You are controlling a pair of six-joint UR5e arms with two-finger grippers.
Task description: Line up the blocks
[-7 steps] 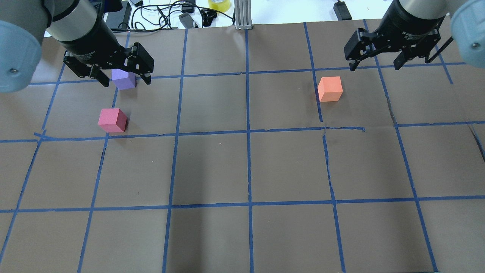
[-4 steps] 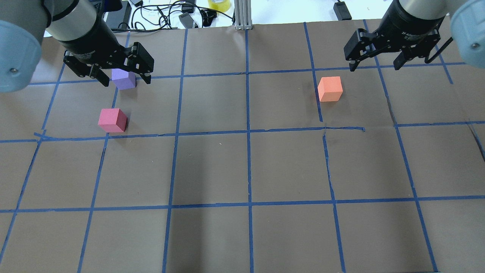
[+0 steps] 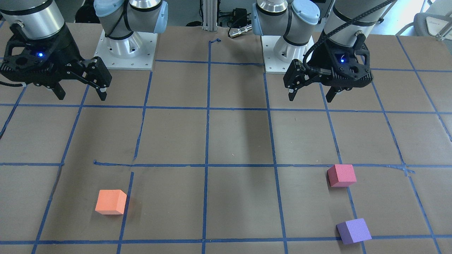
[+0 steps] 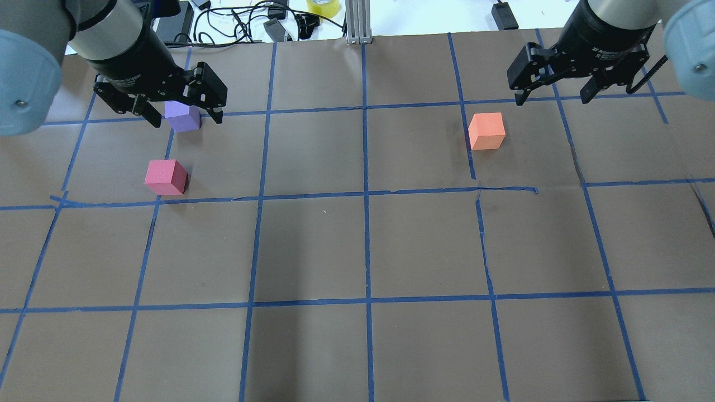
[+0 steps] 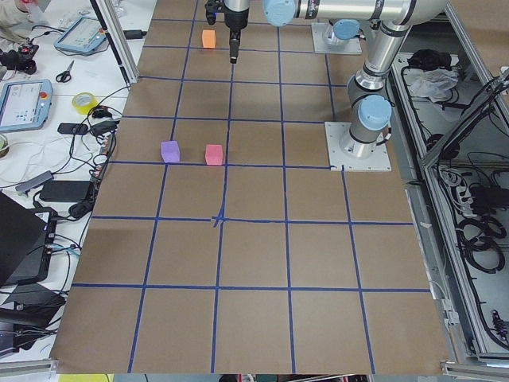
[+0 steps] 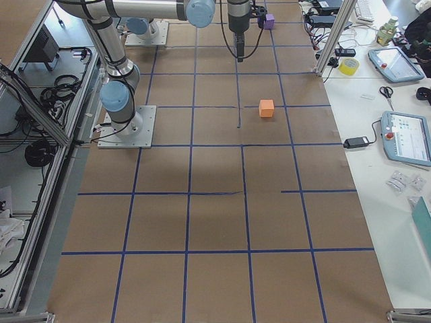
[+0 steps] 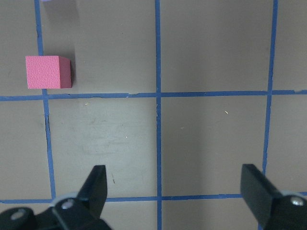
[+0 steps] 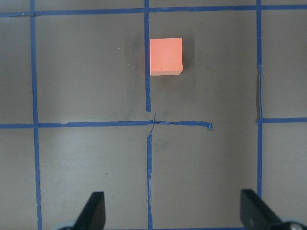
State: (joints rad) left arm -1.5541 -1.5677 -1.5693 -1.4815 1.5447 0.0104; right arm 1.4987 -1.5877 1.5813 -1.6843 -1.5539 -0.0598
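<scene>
The purple block [image 4: 182,116] and the pinkish-red block [image 4: 165,177] sit close together on the table's left side. The orange block [image 4: 486,130] sits alone on the right. My left gripper [image 4: 186,119] is open and empty, hovering high. In the overhead view it overlaps the purple block, but the front view shows the gripper [image 3: 310,98] well clear of the purple block [image 3: 353,231]. The left wrist view shows the pinkish-red block [image 7: 48,72] at upper left. My right gripper [image 4: 553,100] is open and empty, raised, with the orange block [image 8: 166,56] ahead of it.
The table [image 4: 363,245] is brown paper with a blue tape grid. Cables, a power brick and a yellow tape roll [image 4: 323,6] lie beyond its far edge. The arm bases [image 3: 125,53] stand at the robot side.
</scene>
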